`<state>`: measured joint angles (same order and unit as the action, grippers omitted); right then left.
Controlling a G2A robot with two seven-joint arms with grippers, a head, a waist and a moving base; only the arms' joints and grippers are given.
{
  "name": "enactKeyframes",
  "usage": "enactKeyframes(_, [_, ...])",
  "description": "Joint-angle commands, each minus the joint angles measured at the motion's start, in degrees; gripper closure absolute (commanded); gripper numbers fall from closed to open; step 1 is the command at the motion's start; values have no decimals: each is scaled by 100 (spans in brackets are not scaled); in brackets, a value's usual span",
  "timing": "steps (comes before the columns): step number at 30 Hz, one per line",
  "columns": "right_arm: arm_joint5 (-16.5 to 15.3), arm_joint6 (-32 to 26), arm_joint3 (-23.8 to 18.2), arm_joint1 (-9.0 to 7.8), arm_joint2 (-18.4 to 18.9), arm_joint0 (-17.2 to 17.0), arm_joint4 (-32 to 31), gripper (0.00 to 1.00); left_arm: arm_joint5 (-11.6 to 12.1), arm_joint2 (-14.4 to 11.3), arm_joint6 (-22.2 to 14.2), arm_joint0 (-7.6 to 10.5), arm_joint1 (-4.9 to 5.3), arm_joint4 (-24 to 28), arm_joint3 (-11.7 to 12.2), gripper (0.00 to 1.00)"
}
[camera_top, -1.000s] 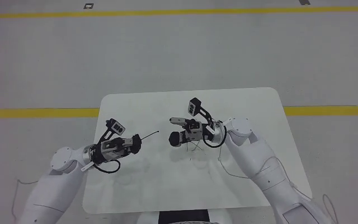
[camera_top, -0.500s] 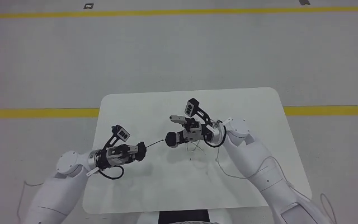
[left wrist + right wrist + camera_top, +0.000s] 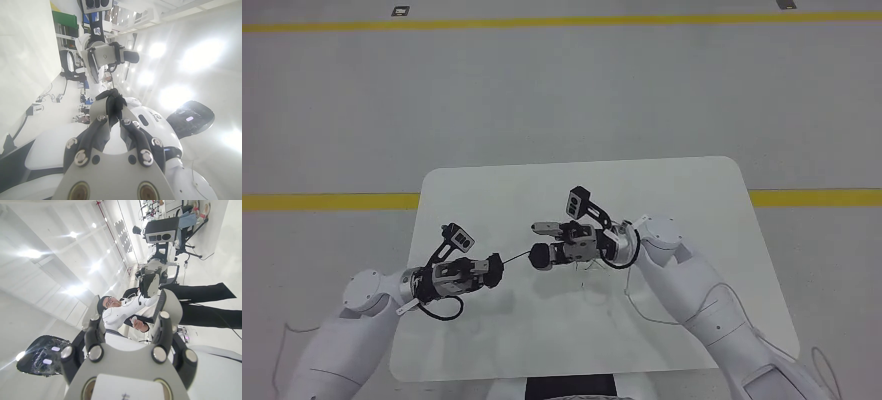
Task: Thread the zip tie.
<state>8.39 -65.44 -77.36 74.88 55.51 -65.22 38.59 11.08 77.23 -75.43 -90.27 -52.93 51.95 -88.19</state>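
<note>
The left gripper (image 3: 113,107) is clenched on a thin black plastic zip tie (image 3: 515,257). In the left wrist view we see the tie bunched dark between the grey fingers. From above, it leaves the fingertips as a fine strand running toward the right gripper (image 3: 130,299). The right gripper's fingers stand spread, with nothing between them, and it faces its partner across a short gap. Both grippers hang in the air above the middle of the white rounded table (image 3: 682,200). The strand's free end comes up to the right gripper's dark fingertip, but we cannot tell whether the two touch. We also cannot make out the tie's locking head. We judge the step in hand to be bringing the free end to the right gripper so that it can be fed through. The main hazard is the tie's slenderness. A small misalignment could make the tip glance off a finger and bow sideways instead of entering. A closure timed too early could pinch air and knock the strand away. Should the left grip loosen under a push, the tie could slide back or fall to the table.
</note>
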Motion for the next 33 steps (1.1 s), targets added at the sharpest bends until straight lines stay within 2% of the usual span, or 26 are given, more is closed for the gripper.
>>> enactKeyframes(1, [36, 2, -14, -11, 2, -6, -22, 100, 0, 0, 0, 0, 0, 0, 0, 100])
enactKeyframes(15, [270, -179, -148, -86, -42, -47, -88, 100, 0, 0, 0, 0, 0, 0, 0, 100])
enactKeyframes(23, [262, -129, -150, -113, -79, -41, -162, 100, 0, 0, 0, 0, 0, 0, 0, 100])
enactKeyframes(33, [93, 86, -238, -137, -71, -82, -188, 100, -5, -3, 42, 2, -2, 0, -4, 100])
